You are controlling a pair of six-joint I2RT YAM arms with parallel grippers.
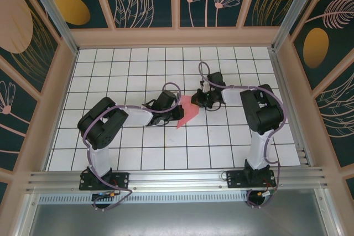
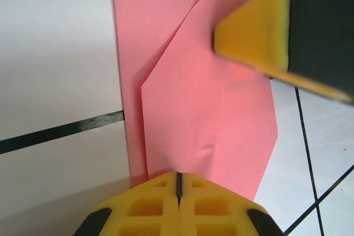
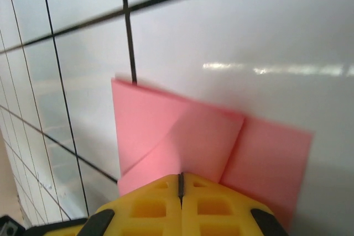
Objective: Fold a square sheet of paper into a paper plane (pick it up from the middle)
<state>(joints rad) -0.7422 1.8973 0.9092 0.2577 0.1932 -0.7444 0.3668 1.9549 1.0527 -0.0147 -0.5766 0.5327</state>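
The paper [image 1: 188,113] has its first angled folds and most folding is left, with the left hand [image 2: 178,177] and right hand [image 3: 180,177] each closed tight, apparently pressing down on it.

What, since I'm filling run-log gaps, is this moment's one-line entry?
item: thin pink-red paper sheet, partly folded, on white grid table | left gripper: shut, tips on top of paper | right gripper: shut, tips on top of paper
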